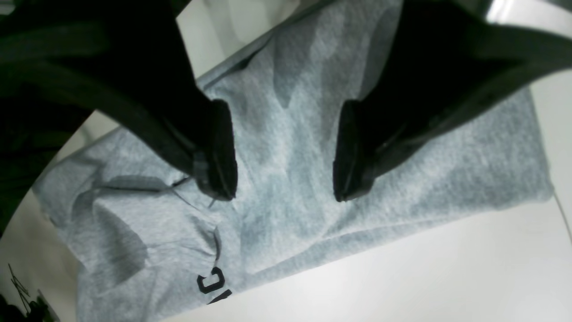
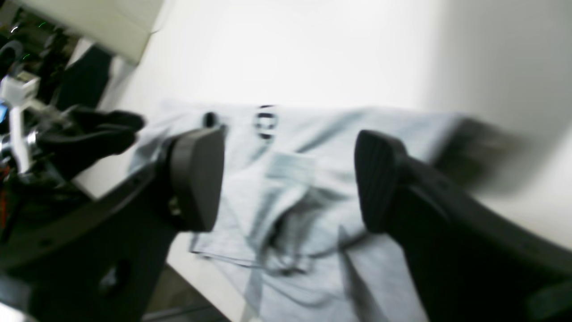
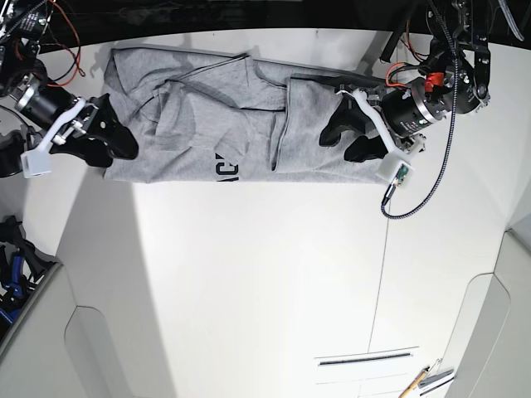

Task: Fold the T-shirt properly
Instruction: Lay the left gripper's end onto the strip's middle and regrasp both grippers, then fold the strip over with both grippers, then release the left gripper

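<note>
The heather-grey T-shirt point(image 3: 207, 116) lies crumpled and partly folded along the far edge of the white table point(image 3: 249, 274), with black lettering point(image 3: 226, 170) showing at its near hem. My left gripper point(image 3: 338, 139) hovers open over the shirt's right end; the left wrist view shows its fingers point(image 1: 219, 170) apart above rumpled grey cloth point(image 1: 286, 134) with nothing between them. My right gripper point(image 3: 123, 133) stands open at the shirt's left end. In the blurred right wrist view its pads point(image 2: 199, 179) frame the T-shirt point(image 2: 313, 250).
A dark cable with a small box point(image 3: 397, 174) hangs from the left arm onto the table. Wires and arm hardware point(image 3: 448, 50) crowd the far right corner. A pen point(image 3: 419, 383) lies at the near right. The table edge point(image 3: 58, 249) drops off on the left.
</note>
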Robot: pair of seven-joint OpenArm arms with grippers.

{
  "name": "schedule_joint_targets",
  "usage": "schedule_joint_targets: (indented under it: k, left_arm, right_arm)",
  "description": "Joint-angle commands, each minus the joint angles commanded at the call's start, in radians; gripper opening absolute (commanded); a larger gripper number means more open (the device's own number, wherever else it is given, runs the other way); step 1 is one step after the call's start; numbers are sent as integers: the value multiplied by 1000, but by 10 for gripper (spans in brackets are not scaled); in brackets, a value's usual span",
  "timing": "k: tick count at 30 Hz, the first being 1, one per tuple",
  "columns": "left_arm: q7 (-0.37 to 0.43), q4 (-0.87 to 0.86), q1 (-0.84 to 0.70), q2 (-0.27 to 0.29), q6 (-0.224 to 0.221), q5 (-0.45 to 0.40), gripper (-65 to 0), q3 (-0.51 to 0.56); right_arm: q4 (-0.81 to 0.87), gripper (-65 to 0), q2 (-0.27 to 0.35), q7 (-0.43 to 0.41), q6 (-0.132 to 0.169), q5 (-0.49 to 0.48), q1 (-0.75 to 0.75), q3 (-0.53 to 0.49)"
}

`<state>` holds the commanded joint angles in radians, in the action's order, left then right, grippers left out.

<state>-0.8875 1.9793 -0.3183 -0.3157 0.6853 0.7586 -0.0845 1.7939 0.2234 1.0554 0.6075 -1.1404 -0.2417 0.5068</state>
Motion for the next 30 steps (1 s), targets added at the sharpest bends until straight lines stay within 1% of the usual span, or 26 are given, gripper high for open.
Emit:
schedule_joint_targets:
  k: [1, 2, 3, 5, 6, 8, 9, 12, 15, 17, 18, 19, 21, 22, 26, 30]
  left_arm:
    - [1, 0, 0, 0, 0, 0, -274, 0]
    - [1, 0, 0, 0, 0, 0, -274, 0]
    - [1, 0, 0, 0, 0, 0, -274, 0]
    - [1, 0, 0, 0, 0, 0, -274, 0]
    - [1, 0, 0, 0, 0, 0, -274, 0]
    - [0, 0, 0, 0, 0, 0, -274, 0]
    - [0, 0, 0, 0, 0, 0, -274, 0]
    - [-3, 0, 0, 0, 0, 0, -274, 0]
    - [-3, 0, 0, 0, 0, 0, -274, 0]
    - [-3, 0, 0, 0, 0, 0, -274, 0]
    - [-3, 0, 0, 0, 0, 0, -274, 0]
    - [-3, 0, 0, 0, 0, 0, -274, 0]
    - [-3, 0, 0, 0, 0, 0, -274, 0]
    - [-3, 0, 0, 0, 0, 0, -274, 0]
    - [-5, 0, 0, 0, 0, -1, -274, 0]
    - [-7, 0, 0, 0, 0, -5, -274, 0]
  right_arm:
    - [0, -221, -11, 0, 1, 0, 0, -44]
    - [0, -279, -19, -2, 3, 6, 0, -92]
    - [0, -378, -26, -10, 3, 38, 3, -139]
    - [0, -633, -34, -55, 2, 137, 6, -225]
    - [0, -650, -35, -92, 2, 196, 5, -257]
    - [-1, -650, -35, -166, -1, 299, 5, -296]
    - [-1, -650, -35, -183, -1, 339, 5, -307]
    - [-7, -650, -35, -183, -2, 415, 2, -320]
    - [-49, -650, -31, -185, -2, 484, 2, -322]
    - [-102, -650, -7, -202, -2, 489, 2, -322]
    - [-135, -650, 8, -220, -2, 490, 3, -322]
    - [-200, -650, 36, -265, -2, 489, 3, -322]
    - [-246, -650, 49, -291, -2, 476, 3, -321]
    - [-250, -650, 47, -294, -2, 468, 3, -321]
    - [-236, -650, 47, -300, -1, 352, 6, -315]
    - [-159, -650, 45, -294, -1, 344, 16, -294]
